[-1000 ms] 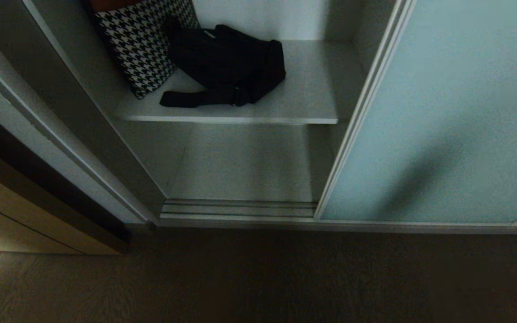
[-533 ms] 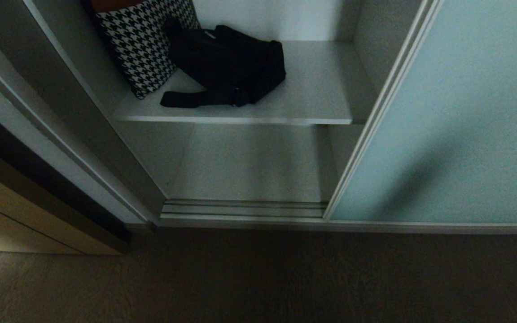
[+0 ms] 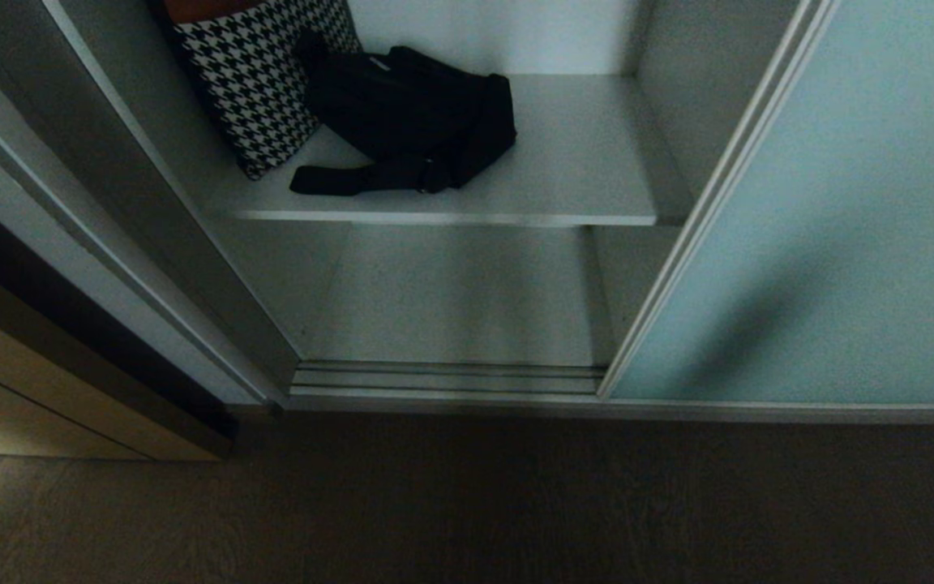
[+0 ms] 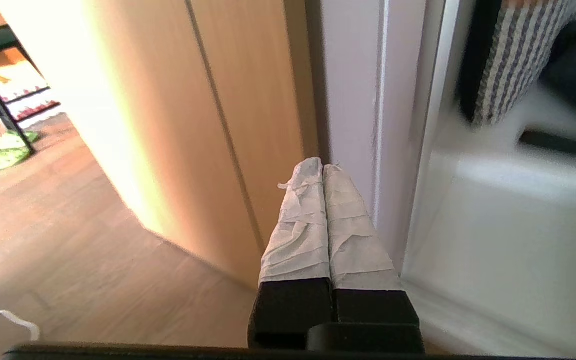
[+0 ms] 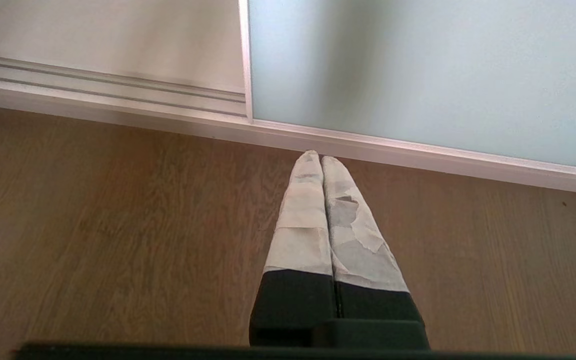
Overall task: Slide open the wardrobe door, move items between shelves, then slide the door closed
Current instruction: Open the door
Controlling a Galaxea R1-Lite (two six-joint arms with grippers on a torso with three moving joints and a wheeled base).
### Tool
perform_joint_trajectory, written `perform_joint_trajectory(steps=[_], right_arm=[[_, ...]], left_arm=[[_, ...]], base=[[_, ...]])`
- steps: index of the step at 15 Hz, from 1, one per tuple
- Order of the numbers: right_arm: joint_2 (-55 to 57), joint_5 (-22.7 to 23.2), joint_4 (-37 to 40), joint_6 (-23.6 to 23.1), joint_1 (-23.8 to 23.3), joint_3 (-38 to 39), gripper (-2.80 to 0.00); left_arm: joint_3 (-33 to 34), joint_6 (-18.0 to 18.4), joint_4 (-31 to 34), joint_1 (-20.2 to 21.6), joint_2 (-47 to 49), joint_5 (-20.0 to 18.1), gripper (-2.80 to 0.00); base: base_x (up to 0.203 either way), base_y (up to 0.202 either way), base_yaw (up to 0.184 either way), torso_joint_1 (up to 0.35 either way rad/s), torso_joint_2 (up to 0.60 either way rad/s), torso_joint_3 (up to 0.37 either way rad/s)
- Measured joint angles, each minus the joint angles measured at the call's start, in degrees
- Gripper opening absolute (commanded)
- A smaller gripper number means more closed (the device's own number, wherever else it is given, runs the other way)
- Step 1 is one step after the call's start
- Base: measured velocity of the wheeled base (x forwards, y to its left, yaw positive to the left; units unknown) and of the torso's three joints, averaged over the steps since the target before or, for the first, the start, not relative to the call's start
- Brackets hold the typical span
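Wardrobe door [image 3: 840, 243] stands slid aside to the right, leaving the compartment open. Black shoulder bag [image 3: 418, 113] lies slumped on the upper shelf [image 3: 580, 170], touching a houndstooth cushion [image 3: 260, 77]; the lower shelf [image 3: 451, 292] carries nothing visible. Judged soft, light and floppy; the strap [image 3: 353, 177] trailing toward the shelf's front edge offers the easiest pinch. Left gripper [image 4: 322, 165] pressed together, empty, beside the wardrobe frame. Right gripper [image 5: 320, 157] pressed together, empty, over the floor.
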Motion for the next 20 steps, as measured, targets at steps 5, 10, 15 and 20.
perform_joint_trajectory(steps=[5, 10, 15, 20], right_arm=[[0.00, 0.00, 0.00, -0.01, 0.00, 0.00, -2.80], [0.00, 0.00, 0.00, -0.01, -0.02, 0.00, -2.80], [0.00, 0.00, -0.01, 0.00, 0.00, 0.00, -2.80], [0.00, 0.02, 0.00, -0.01, 0.00, 0.00, -2.80]], left_arm=[[16.42, 1.59, 1.76, 0.46, -11.17, -17.18, -2.80], [30.96, -2.88, 3.90, 0.51, -17.10, -30.57, -2.80], [32.35, -2.92, 8.69, 0.51, -18.02, -32.62, -2.80], [32.46, -5.35, 8.52, 0.51, -18.11, -31.33, -2.80]], base=[[0.000, 0.000, 0.000, 0.000, 0.00, 0.000], [0.000, 0.000, 0.000, 0.000, 0.00, 0.000], [0.000, 0.000, 0.000, 0.000, 0.00, 0.000], [0.000, 0.000, 0.000, 0.000, 0.00, 0.000]])
